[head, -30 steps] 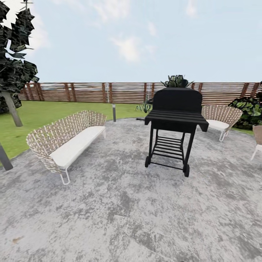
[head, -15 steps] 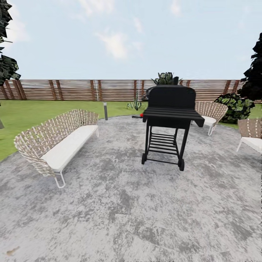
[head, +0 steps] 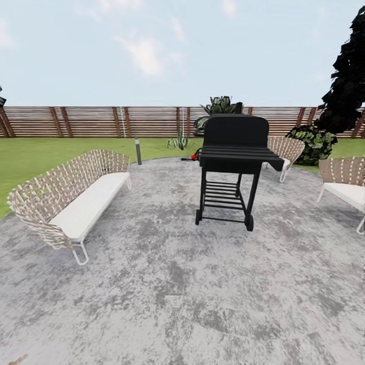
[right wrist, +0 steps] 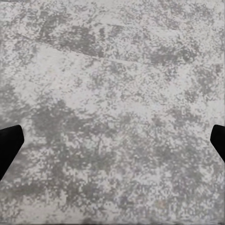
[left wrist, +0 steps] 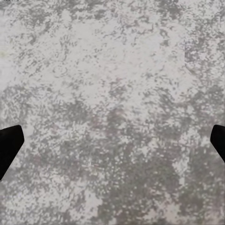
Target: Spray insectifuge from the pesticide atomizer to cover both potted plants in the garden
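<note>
Paving (head: 167, 299) of mottled grey stone is seen across the lower half of the head view, forming the round patio of the garden. The same stone is seen under both wrist cameras. The left hand (left wrist: 112, 145) is shown by two black fingertips (left wrist: 8, 146) at opposite edges of its frame, spread wide with nothing between them; the right hand (right wrist: 112, 145) is seen likewise, its fingertips (right wrist: 8, 146) set far apart and gripping nothing.

At the left of the head view, a woven bench (head: 68, 195) with a white cushion is placed on the patio. Right of centre, a black wheeled grill (head: 234, 162) is stood on the stone. At the right edge, a woven chair (head: 344, 185) is partly cut off by the frame, and a second woven chair (head: 285, 151) is partly hidden behind the grill.

Just left of the grill's shelf, at the patio's far rim, a small dark object with a red spot (head: 191, 157) is seen; whether it is the pesticide atomizer cannot be told. Near it on the lawn (head: 45, 154), a potted plant (head: 178, 142) with pointed green leaves is seen, and a grey bollard (head: 138, 151) is stood to its left. A broad-leaved bush (head: 312, 144) is seen at centre right, with a dark tree (head: 347, 86) above it. A larger leafy plant (head: 219, 106) rises behind the grill. A brown slatted fence (head: 91, 121) is run across the frame's middle.
</note>
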### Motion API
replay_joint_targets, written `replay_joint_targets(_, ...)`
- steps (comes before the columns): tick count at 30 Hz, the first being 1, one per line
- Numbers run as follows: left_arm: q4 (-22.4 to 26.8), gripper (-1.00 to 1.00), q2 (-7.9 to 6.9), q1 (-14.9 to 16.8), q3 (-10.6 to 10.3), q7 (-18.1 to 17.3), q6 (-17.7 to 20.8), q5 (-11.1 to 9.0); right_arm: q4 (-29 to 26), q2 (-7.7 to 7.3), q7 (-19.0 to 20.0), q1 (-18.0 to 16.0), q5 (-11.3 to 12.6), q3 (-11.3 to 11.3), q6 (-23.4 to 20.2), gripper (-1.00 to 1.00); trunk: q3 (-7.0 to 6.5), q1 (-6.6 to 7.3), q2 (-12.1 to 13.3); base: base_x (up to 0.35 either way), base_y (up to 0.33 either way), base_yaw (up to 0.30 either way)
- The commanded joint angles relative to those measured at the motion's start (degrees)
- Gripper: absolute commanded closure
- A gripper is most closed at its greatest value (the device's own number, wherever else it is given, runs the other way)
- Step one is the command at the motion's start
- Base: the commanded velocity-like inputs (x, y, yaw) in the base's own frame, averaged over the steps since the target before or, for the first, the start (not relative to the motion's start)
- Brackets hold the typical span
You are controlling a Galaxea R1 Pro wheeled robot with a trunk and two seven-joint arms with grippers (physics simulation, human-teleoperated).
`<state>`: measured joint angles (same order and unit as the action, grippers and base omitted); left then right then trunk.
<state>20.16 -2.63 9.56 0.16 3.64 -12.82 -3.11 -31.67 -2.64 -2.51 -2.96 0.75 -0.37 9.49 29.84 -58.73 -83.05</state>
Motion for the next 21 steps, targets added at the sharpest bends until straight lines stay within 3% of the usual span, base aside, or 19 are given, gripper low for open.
replay_joint_targets(1,0.0,-1.0,-0.01,0.0,-0.1,0.0,-0.2,-0.3,0.0,0.0,-0.1,0.0,0.1,0.0,0.2,-1.0,0.15,0.0,0.0,0.0,0.134,-0.139)
replay_joint_targets(21,0.0,-1.0,-0.01,0.0,-0.2,0.0,-0.1,-0.3,0.0,0.06,-0.1,0.0,0.2,-0.4,0.2,-1.0,1.51,0.0,0.0,0.0,0.011,-0.207)
